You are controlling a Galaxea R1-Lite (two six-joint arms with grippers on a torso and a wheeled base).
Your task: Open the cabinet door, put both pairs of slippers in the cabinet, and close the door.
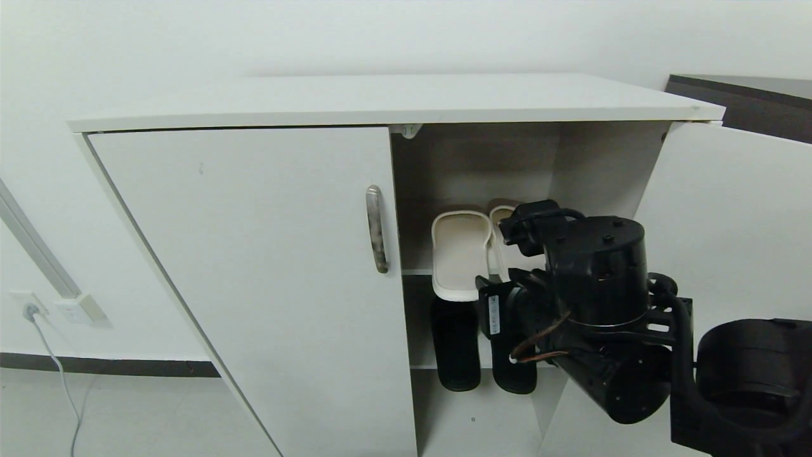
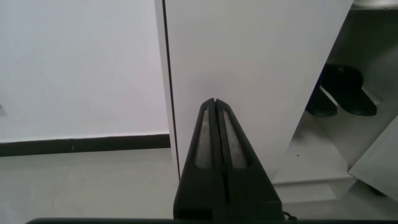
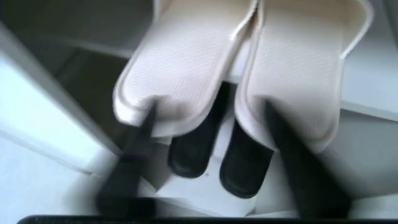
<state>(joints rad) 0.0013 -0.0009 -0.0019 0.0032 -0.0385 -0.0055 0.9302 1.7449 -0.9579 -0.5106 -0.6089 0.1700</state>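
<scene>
Cream textured-sole slippers (image 1: pixel 455 254) above black slippers (image 1: pixel 455 346) inside cabinet (image 1: pixel 380 101); right gripper (image 3: pixel 210 107) fingers apart, left gripper (image 2: pixel 214 111) fingers together.

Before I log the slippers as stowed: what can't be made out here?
- Head view: the right white slipper is mostly hidden by the right arm.
- Right wrist view: the right pincer is blurred; contact with the white slippers unclear.
- Head view: the open door is cut off by the edge.
</scene>
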